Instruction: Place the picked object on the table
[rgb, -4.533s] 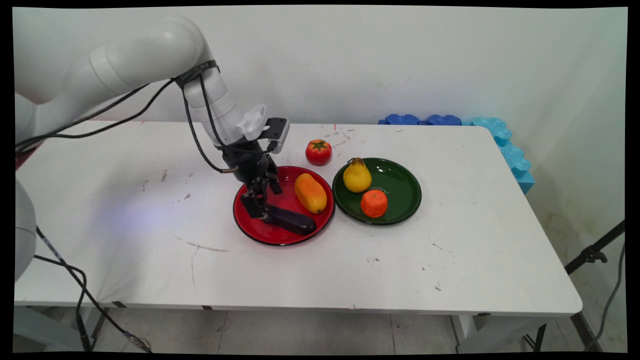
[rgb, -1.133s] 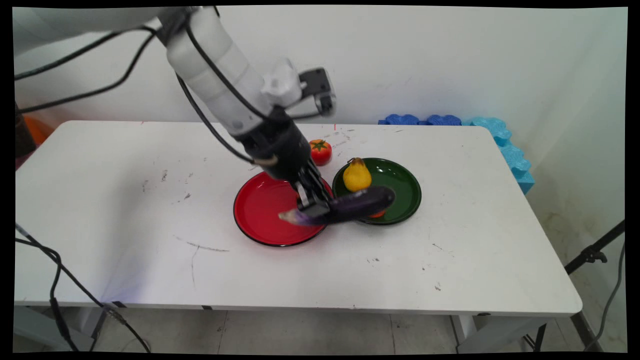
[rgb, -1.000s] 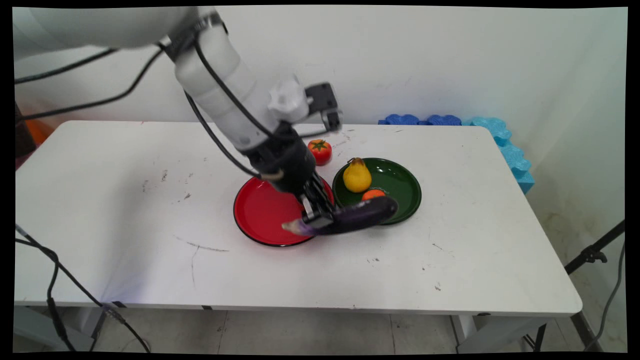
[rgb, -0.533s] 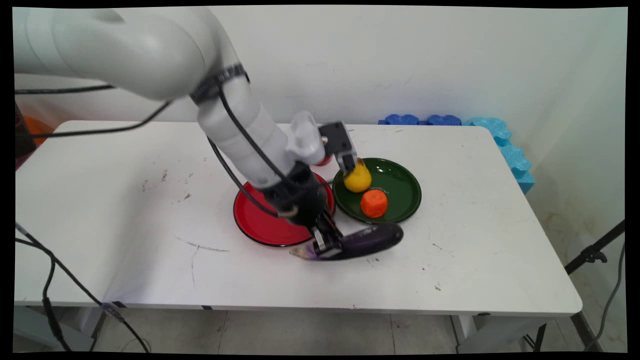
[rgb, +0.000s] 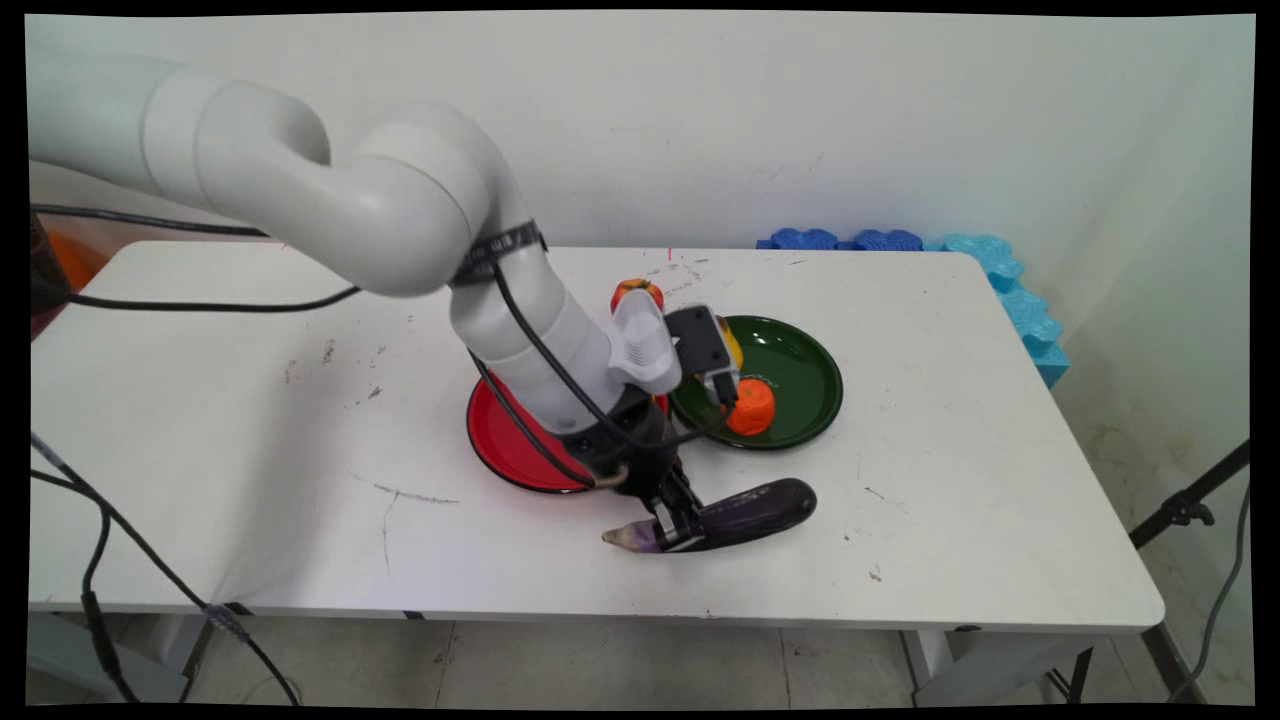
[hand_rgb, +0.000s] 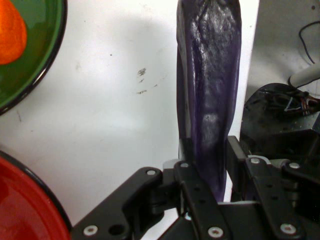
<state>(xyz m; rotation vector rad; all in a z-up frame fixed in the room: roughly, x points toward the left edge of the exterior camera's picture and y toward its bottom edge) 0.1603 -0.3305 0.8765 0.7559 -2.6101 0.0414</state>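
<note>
A dark purple eggplant (rgb: 740, 511) lies low over the white table (rgb: 250, 420), in front of the two plates near the front edge. My gripper (rgb: 678, 527) is shut on it near its pale stem end. In the hand view the eggplant (hand_rgb: 210, 95) runs up the picture between my two fingers (hand_rgb: 186, 152), with my gripper (hand_rgb: 209, 157) clamped on its sides. The red plate (rgb: 500, 440) sits just behind my hand, partly hidden by the arm. The green plate (rgb: 800, 385) is to its right with an orange fruit (rgb: 752, 407) in it.
A tomato (rgb: 637, 291) shows behind the arm's wrist. A yellow pear (rgb: 733, 343) in the green plate is mostly hidden. Blue foam pieces (rgb: 1000, 280) line the table's far right corner. The hand view shows the green plate's rim (hand_rgb: 47, 65) and the red plate's rim (hand_rgb: 45, 192).
The gripper has carried the eggplant from the red plate, up and to the right, then down toward the table's front. In the last half second it sank lower and came nearer.
</note>
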